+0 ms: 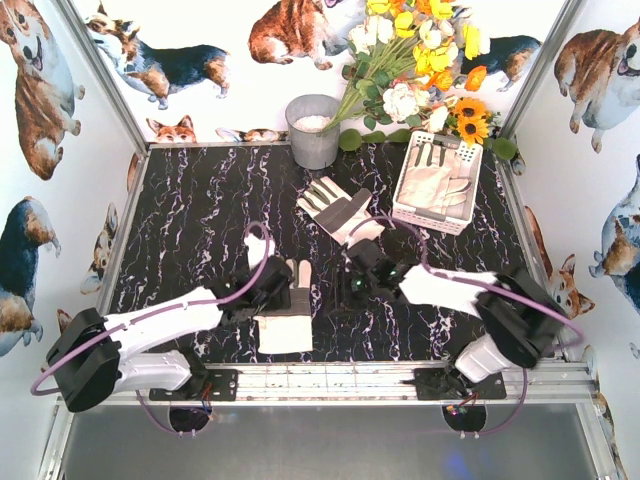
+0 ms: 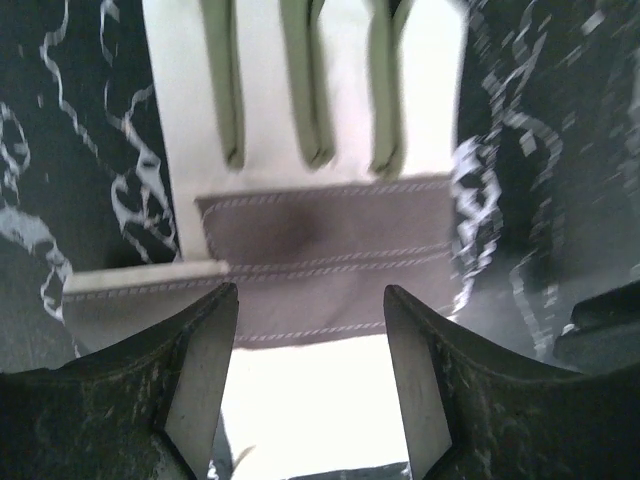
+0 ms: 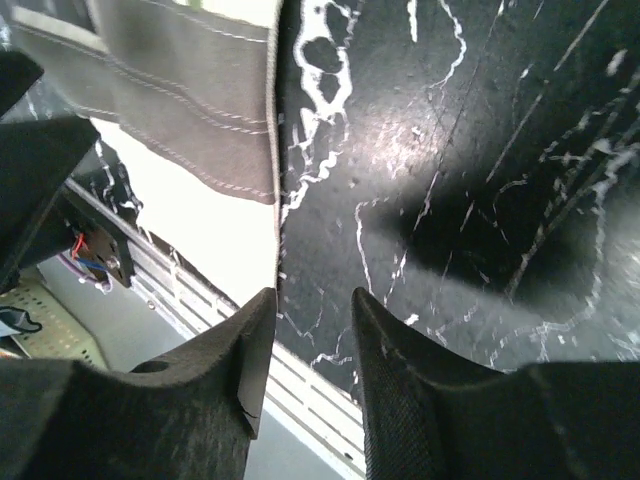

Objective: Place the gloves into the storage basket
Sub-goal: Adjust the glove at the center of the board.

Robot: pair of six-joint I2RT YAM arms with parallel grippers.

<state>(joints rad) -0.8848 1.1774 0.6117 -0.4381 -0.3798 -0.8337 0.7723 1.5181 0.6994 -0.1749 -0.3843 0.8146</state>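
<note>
One cream glove (image 2: 320,250), grey-banded, lies flat; left end effector (image 2: 310,297) and right end effector (image 3: 312,298) released.

The left arm (image 1: 160,330) stretches from its base at the near left corner rightward and slightly away. It lies low, with its white link nearly level. The left hand (image 1: 268,292) points away from the base and angles down. In its wrist view its two fingers (image 2: 205,370) stand well apart with nothing pinched between them. The right arm (image 1: 450,290) folds at its elbow at the near right and reaches leftward toward the middle. The right hand (image 1: 352,283) is also low, near the left hand but apart from it. Its fingers (image 3: 250,350) leave only a narrow gap and grip nothing.
</note>
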